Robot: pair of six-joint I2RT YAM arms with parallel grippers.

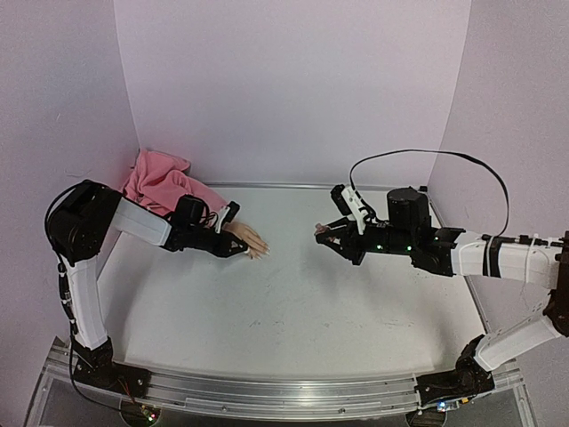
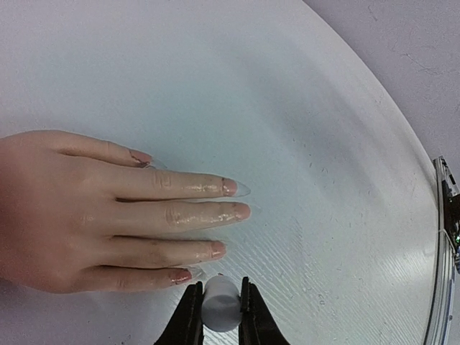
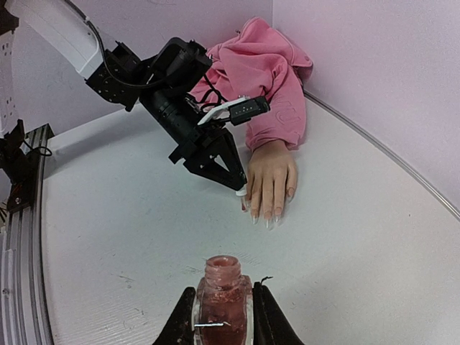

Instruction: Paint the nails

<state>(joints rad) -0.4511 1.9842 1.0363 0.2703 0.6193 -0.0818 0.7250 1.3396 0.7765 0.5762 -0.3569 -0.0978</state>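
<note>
The flesh-coloured mannequin hand point(image 1: 247, 240) lies palm down, its pink fabric sleeve point(image 1: 160, 182) at the back left corner. Its nails point(image 2: 229, 187) look pale with pinkish gloss; they also show in the right wrist view point(image 3: 267, 219). My left gripper point(image 2: 219, 309) is shut on the white polish cap point(image 2: 221, 305), held just beside the little finger's tip point(image 2: 181, 275); the brush is hidden under the cap. My right gripper point(image 3: 223, 316) is shut on the open pinkish polish bottle point(image 3: 223, 302), its neck uncapped, at mid-table right point(image 1: 325, 233) and apart from the hand.
Pink walls close in the back and both sides. A metal rail point(image 1: 267, 391) runs along the near edge. A black cable point(image 1: 427, 156) loops above the right arm. Bare white tabletop point(image 1: 293, 311) lies between the two grippers.
</note>
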